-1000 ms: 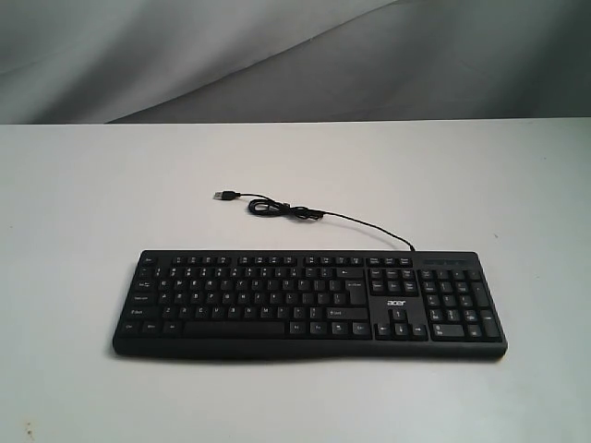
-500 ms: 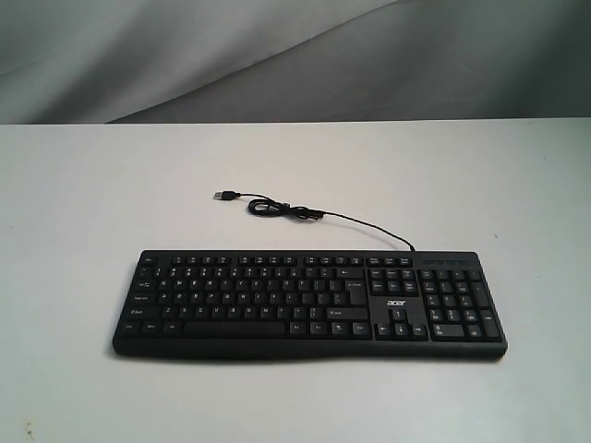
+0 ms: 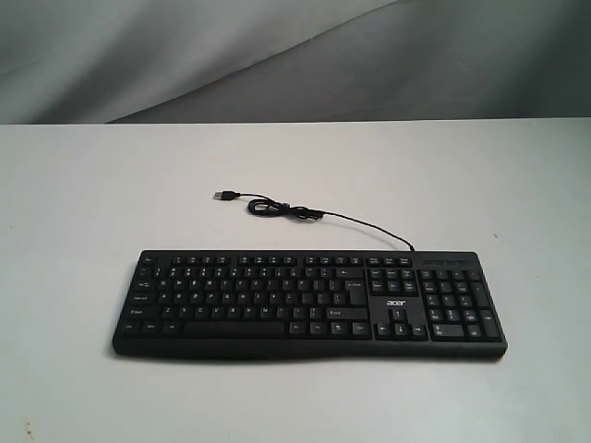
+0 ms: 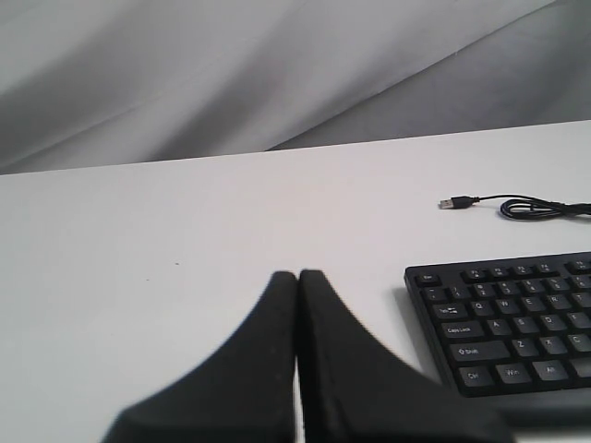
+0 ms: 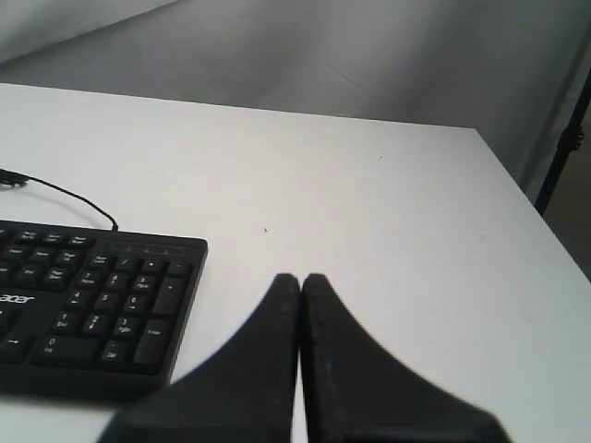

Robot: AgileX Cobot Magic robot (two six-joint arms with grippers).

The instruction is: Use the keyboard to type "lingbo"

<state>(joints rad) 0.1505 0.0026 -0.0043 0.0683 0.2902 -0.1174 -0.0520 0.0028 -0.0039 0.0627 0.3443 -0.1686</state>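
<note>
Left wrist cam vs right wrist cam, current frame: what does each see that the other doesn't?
Only left wrist: the left gripper, shut, off the Caps Lock/Shift end of the keyboard, plus the USB plug lying loose on the table.
Only right wrist: the right gripper, shut, off the number pad end, the acer logo, and the table's side edge with a dark pole beyond.
Both: the keyboard, its cable, white table, grey backdrop; neither gripper touches a key.

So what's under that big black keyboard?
The wide black plastic keyboard lies flat on the smooth white table. Only tabletop shows around its edges; the patch directly beneath is covered, so I can't see it.
</note>
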